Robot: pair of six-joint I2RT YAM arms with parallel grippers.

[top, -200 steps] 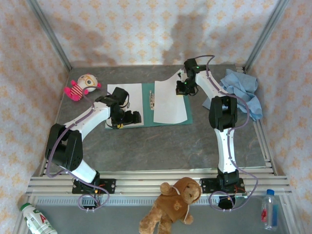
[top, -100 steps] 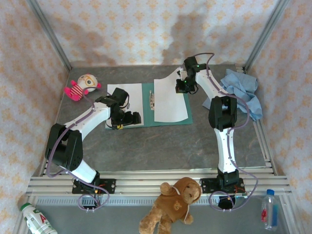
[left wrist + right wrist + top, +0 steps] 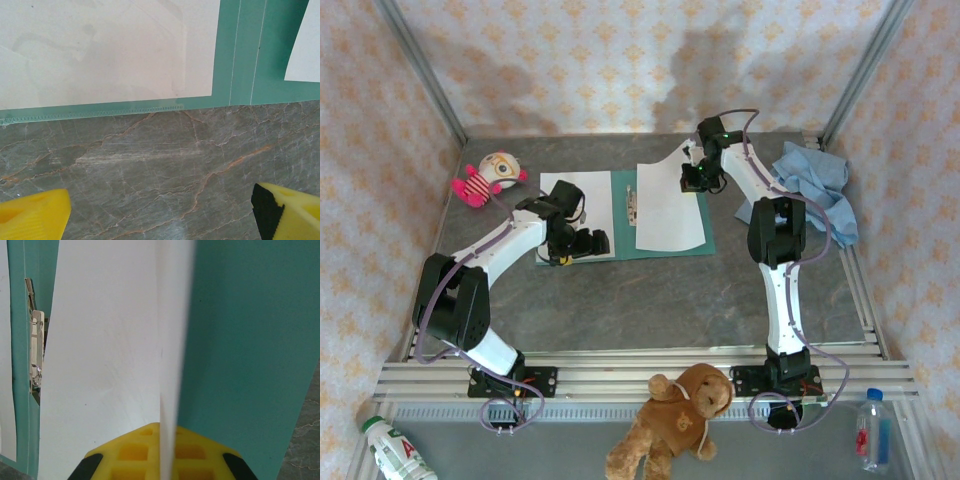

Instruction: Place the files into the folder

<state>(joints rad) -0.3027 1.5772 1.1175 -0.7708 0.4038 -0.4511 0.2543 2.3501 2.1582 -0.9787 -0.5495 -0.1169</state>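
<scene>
The teal-green folder (image 3: 623, 222) lies open and flat on the table, a metal clip (image 3: 631, 203) by its spine. One of the files, a white sheet (image 3: 594, 200), rests on the left leaf. The other sheet (image 3: 665, 215) lies on the right leaf with its far right corner lifted. My right gripper (image 3: 694, 180) is shut on that corner; its wrist view has the sheet (image 3: 100, 365) edge-on between the yellow fingers (image 3: 135, 452), over the folder (image 3: 240, 340). My left gripper (image 3: 582, 243) is open over bare table at the folder's near edge (image 3: 100, 112), its jaws (image 3: 160, 215) wide apart and empty.
A pink doll (image 3: 485, 178) lies at the far left. A light blue cloth (image 3: 815, 190) is bunched at the far right. A brown teddy bear (image 3: 675, 420) and two bottles (image 3: 395, 450) (image 3: 873, 430) sit by the near rail. Patterned walls enclose the table.
The right gripper, with the sheet's corner in it, has shifted very slightly. The left arm has not moved.
</scene>
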